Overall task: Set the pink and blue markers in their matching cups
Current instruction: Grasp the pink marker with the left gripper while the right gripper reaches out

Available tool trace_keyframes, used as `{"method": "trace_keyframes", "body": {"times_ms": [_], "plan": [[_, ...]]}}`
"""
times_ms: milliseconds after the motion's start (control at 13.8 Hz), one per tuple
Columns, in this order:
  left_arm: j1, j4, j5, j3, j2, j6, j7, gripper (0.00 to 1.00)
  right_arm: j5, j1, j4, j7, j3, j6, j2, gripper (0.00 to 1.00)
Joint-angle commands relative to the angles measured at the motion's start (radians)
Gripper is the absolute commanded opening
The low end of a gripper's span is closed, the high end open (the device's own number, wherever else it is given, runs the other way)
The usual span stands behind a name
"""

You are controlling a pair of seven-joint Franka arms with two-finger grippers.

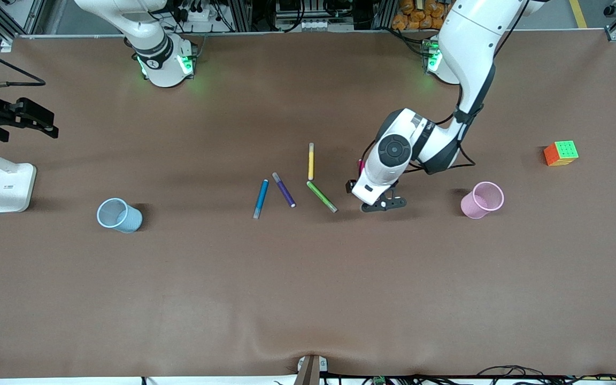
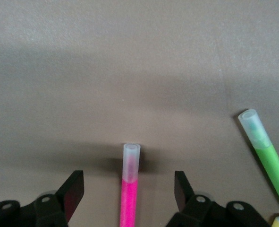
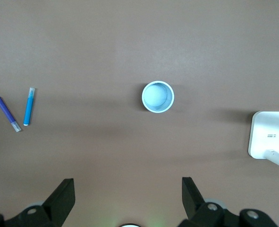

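The pink marker (image 2: 130, 194) lies flat on the brown table, its pale cap pointing away from my left gripper (image 2: 129, 182). That gripper sits low over it, open, one finger on each side with a gap to the barrel. In the front view the left hand (image 1: 377, 205) hides almost all of the pink marker (image 1: 360, 167). The pink cup (image 1: 482, 200) stands upright toward the left arm's end. The blue marker (image 1: 260, 198) lies mid-table, and the blue cup (image 1: 119, 215) stands toward the right arm's end. My right gripper (image 3: 128, 187) hangs open and high, with the blue cup (image 3: 157, 97) below it.
A purple marker (image 1: 283, 189), a green marker (image 1: 321, 196) and a yellow marker (image 1: 311, 161) lie between the blue marker and the left hand. A colour cube (image 1: 561, 153) sits past the pink cup. A white stand base (image 1: 11, 187) rests near the blue cup.
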Motion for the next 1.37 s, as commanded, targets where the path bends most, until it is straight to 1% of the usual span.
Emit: {"method": "trace_keyframes", "body": {"times_ms": [0,145,289,361,506,578,651,795,867,940,1084,1229,1301], "plan": [[-0.006,-0.010,0.009,0.009,0.011,0.019,-0.019,0.79,-0.006,0.013,0.001,0.001,0.003,-0.014,-0.014,1.00],[-0.006,-0.007,0.009,0.009,0.023,0.038,-0.017,0.71,-0.004,0.023,0.001,0.002,0.003,-0.020,-0.014,1.00],[-0.003,-0.004,0.011,0.009,0.037,0.064,-0.016,0.65,-0.004,0.030,0.001,0.002,0.001,-0.018,-0.014,1.00],[-0.003,-0.004,0.011,0.009,0.041,0.074,-0.016,0.57,-0.004,0.030,-0.001,0.002,0.001,-0.018,-0.014,1.00],[-0.003,-0.005,0.011,0.009,0.040,0.074,-0.016,0.37,-0.004,0.030,-0.001,0.002,0.000,-0.017,-0.014,1.00],[-0.003,-0.005,0.011,0.009,0.040,0.074,-0.014,0.31,-0.006,0.029,-0.001,0.001,0.000,-0.017,-0.014,1.00],[-0.005,-0.005,0.011,0.009,0.041,0.074,-0.013,0.30,-0.009,0.024,-0.001,0.001,-0.002,-0.014,-0.012,1.00],[-0.005,-0.005,0.017,0.009,0.043,0.074,-0.013,0.24,-0.017,0.018,-0.001,0.001,-0.003,-0.005,-0.009,1.00],[-0.005,-0.005,0.017,0.009,0.043,0.074,-0.014,0.03,-0.018,0.014,-0.001,-0.001,-0.006,-0.002,-0.006,1.00],[0.001,-0.005,0.017,0.009,0.041,0.074,-0.014,0.00,-0.018,-0.002,-0.002,-0.011,-0.006,-0.003,-0.003,1.00],[0.007,-0.004,0.017,0.010,0.020,0.064,-0.007,0.00,-0.018,-0.034,-0.005,-0.094,-0.006,0.000,0.006,1.00],[0.021,0.010,0.018,0.018,-0.017,0.007,-0.002,0.00,-0.018,-0.063,-0.005,-0.132,-0.006,0.024,0.023,1.00],[0.030,0.010,0.024,0.019,-0.034,0.001,0.000,0.00,-0.018,-0.080,-0.005,-0.181,-0.006,0.029,0.026,1.00]]}}
